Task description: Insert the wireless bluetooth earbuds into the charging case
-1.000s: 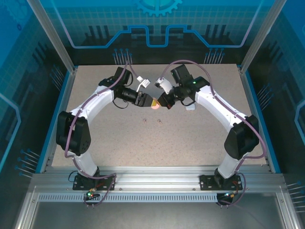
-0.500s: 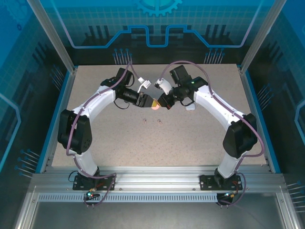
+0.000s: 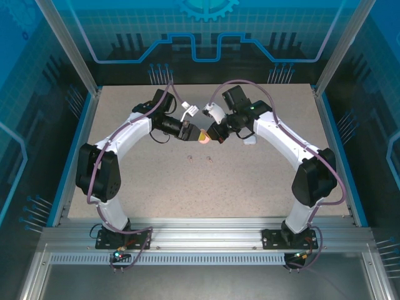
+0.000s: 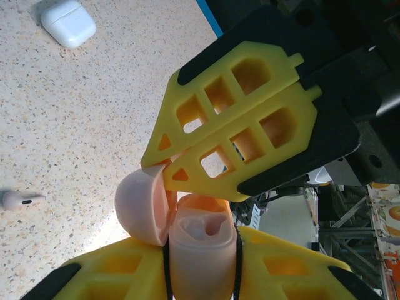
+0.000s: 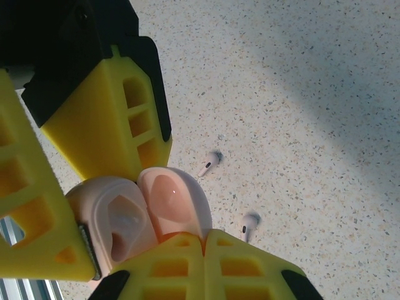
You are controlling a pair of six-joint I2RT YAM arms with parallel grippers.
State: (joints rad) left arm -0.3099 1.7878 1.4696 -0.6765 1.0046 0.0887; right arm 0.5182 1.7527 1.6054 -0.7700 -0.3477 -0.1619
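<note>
While both earbuds [image 3: 190,159] [image 3: 209,160] lie on the surface [image 3: 262,187] just below the grippers, the step in hand looks like readying the case, not yet loading it. The left gripper [image 3: 192,132] is clamped on the body of a pink case [image 4: 203,240], held above the surface with its lid [image 4: 140,200] swung open and the cavity bare. The right gripper [image 3: 214,133] has its fingers pressed together, tips against that lid; whether they nip its rim cannot be told. A white case [image 4: 69,22] sits apart on the surface, closed. The next move likely calls for the right gripper to leave the lid, open, drop to the nearer earbud [image 5: 211,162] and pinch it by its stem. The left needs to hold the case steady with the mouth facing up, since the earbuds are small and the socket is tight.
</note>
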